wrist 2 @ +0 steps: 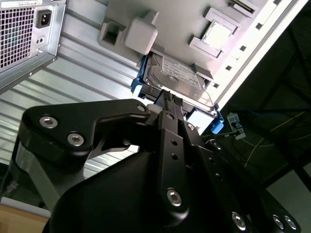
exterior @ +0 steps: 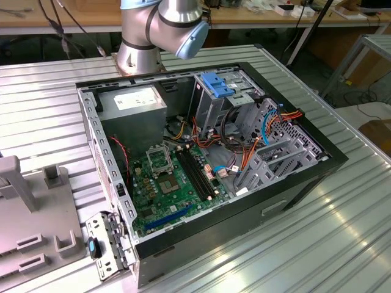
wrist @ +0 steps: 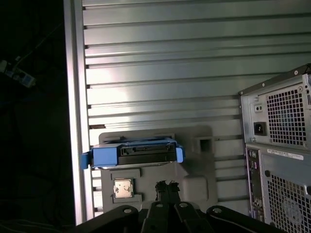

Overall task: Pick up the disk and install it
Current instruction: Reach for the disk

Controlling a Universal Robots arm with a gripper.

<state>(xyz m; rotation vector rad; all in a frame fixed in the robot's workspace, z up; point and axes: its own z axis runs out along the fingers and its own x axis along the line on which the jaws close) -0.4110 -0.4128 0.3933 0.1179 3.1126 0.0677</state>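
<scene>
disk (wrist 2: pixel 177 77) not yet lifted: it stands on edge in the grey tray (wrist 2: pixel 180 29), outside the computer case (exterior: pixel 330 162). in the exterior view that tray sits at about eight o'clock from the case. my gripper (wrist 2: pixel 171 99) hangs just beside the disk's near edge, fingers drawn narrow, holding nothing. i judge the task barely begun: pickup and fitting into the case both remain.

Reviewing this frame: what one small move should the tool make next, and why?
Likely a short advance of the tool toward the disk, centring on it. In the first wrist view the disk rests in the grey fixture on the table, not lifted, and the tool sits short of it and off its middle.
</scene>
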